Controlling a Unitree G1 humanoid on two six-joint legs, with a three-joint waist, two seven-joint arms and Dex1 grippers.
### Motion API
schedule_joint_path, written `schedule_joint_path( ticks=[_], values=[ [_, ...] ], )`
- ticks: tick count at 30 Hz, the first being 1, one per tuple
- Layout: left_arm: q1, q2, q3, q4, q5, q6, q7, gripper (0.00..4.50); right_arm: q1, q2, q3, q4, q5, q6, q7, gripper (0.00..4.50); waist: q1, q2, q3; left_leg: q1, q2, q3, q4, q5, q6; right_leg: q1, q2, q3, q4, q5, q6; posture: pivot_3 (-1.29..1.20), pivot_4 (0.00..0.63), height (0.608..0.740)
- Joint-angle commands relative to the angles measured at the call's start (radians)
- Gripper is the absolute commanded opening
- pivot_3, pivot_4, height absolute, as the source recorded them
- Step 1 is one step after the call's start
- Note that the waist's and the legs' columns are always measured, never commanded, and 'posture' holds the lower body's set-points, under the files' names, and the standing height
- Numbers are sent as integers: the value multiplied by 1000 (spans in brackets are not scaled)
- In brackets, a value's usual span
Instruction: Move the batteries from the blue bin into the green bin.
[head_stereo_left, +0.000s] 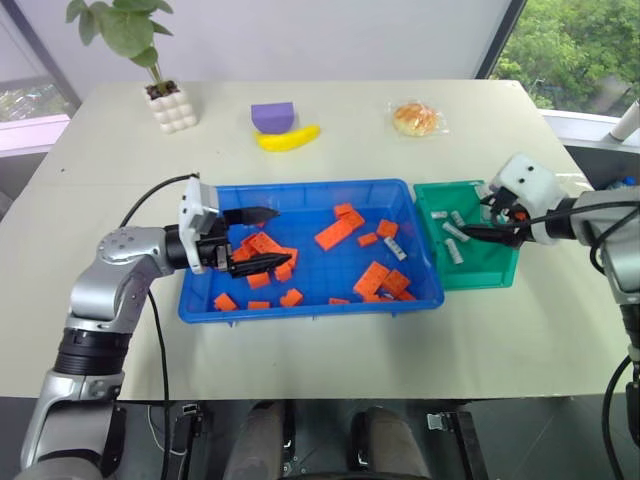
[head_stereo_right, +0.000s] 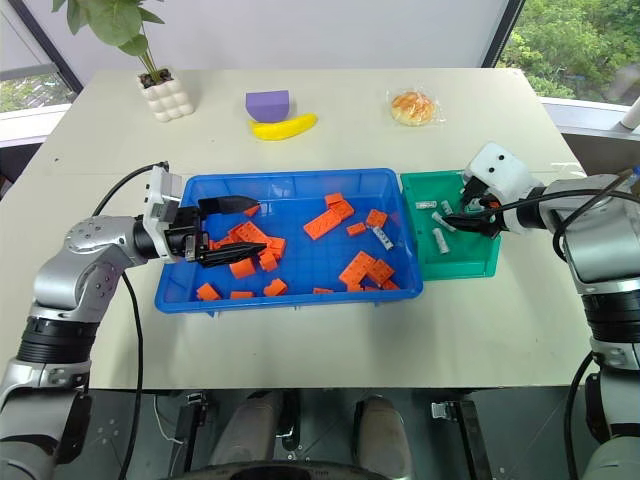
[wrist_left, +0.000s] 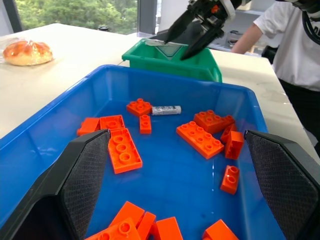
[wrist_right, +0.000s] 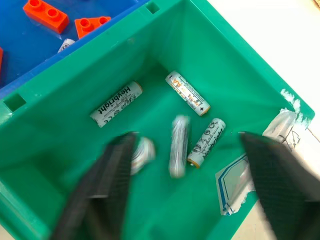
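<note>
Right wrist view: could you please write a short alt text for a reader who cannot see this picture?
The right gripper, fingers open, hangs over the green bin, where five batteries are in view, two of them blurred. A torn white label sticks to the bin's inner wall, and a corner of the blue bin with orange blocks shows beside it.

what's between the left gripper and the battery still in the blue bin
Orange blocks lie scattered on the blue bin floor between the open left gripper and the battery near its right end; nothing stands upright in the way.
</note>
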Motion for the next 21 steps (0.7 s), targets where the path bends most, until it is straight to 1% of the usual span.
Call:
schedule_joint_path(
  ticks=[1, 3, 6, 9, 12, 16, 21],
  values=[
    [5, 15, 32, -33, -7, -11, 3, 4500, -50, 7, -14, -2, -3, -9, -35, 4458, 0, 0, 0, 0, 0, 0, 0, 0, 0, 0, 0, 0, 0, 0, 0, 0, 150, 739],
    [9, 15, 33, -31, -4, -14, 5, 4500, -84, 41, -31, -16, 20, 33, -64, 4458, -2, 0, 0, 0, 0, 0, 0, 0, 0, 0, 0, 0, 0, 0, 0, 0, 150, 739],
    [19, 15, 33, -30, 4, -21, 11, 4500, -144, 120, -73, -72, 84, 147, -117, 4458, -4, 0, 0, 0, 1, 0, 0, 0, 0, 0, 1, 0, 0, 0, 0, 0, 150, 739],
    [30, 9, 37, -34, 4, -23, 25, 4500, -188, 214, -113, -166, 156, 294, -183, 4458, -1, 0, 0, 0, 1, 0, 0, 0, 0, 0, 1, 0, 0, 0, 0, 0, 150, 739],
    [40, 3, 38, -41, 1, -24, 37, 4500, -198, 292, -139, -272, 224, 437, -237, 4458, 4, 0, 0, 0, 0, -1, 0, 0, 0, 0, 1, 0, 0, 0, 0, 0, 150, 739],
    [50, -2, 38, -49, -4, -24, 51, 4500, -172, 334, -152, -356, 270, 537, -294, 4458, 16, 0, 0, 0, 0, -1, 1, 0, 0, 0, 0, 0, 1, 0, 0, 0, 150, 739],
    [69, -8, 40, -65, -9, -21, 65, 4500, -134, 346, -162, -424, 340, 627, -324, 4458, 20, 0, 0, 0, 0, -1, 0, 0, 0, 0, 0, 0, 1, 0, 0, 0, 150, 739]
  ],
)
